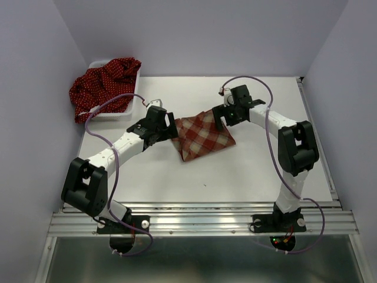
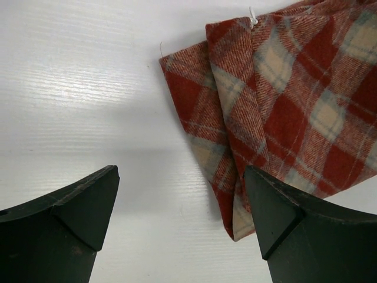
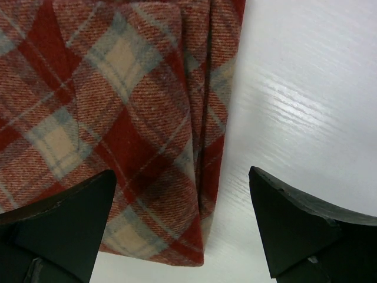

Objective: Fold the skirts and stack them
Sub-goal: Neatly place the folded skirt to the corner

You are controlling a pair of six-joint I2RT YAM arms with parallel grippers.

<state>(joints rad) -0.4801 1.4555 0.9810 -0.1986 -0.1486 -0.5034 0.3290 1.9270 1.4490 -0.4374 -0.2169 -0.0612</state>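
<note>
The plaid skirt (image 1: 203, 137) is laid folded and flat in the middle of the white surface (image 1: 253, 171), while the dark red dotted skirts (image 1: 106, 85) are heaped in the white basket (image 1: 118, 112) at the far left corner. The left tool (image 2: 181, 177) is held spread wide over the plaid skirt's left corner, and the right tool (image 3: 184, 174) is spread wide across its right edge. Nothing is pinched by either, though it cannot be told surely whether the fingertips are touching the cloth.

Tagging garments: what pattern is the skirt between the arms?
The skirt is red-and-cream plaid, clearest in the right wrist view.
</note>
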